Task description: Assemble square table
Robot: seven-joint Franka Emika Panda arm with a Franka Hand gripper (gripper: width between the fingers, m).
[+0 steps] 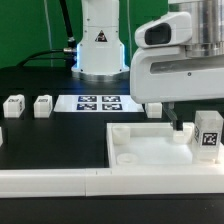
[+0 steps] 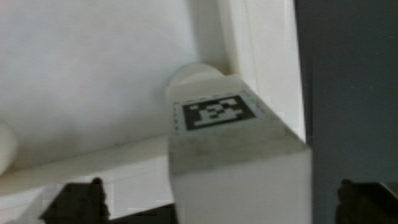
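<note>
Black worktop [image 1: 50, 145] holds several small white tagged leg blocks [image 1: 15, 105] [image 1: 43, 104], loose, apart from the large white plastic slab [image 1: 150, 150]. Spread tool [image 2: 222, 205] straddles another leg block [image 2: 217, 110] without pinching it; most work seems left.

The arm [image 1: 175, 65] is glossy white with smooth rounded housings, with a dark grey cap [image 1: 155, 33] on one joint. Its base column [image 1: 110, 55] bears a black triangular sign [image 1: 98, 40] and black cables [image 1: 62, 22] hang behind it, and the fingers [image 2: 80, 203] are black
</note>
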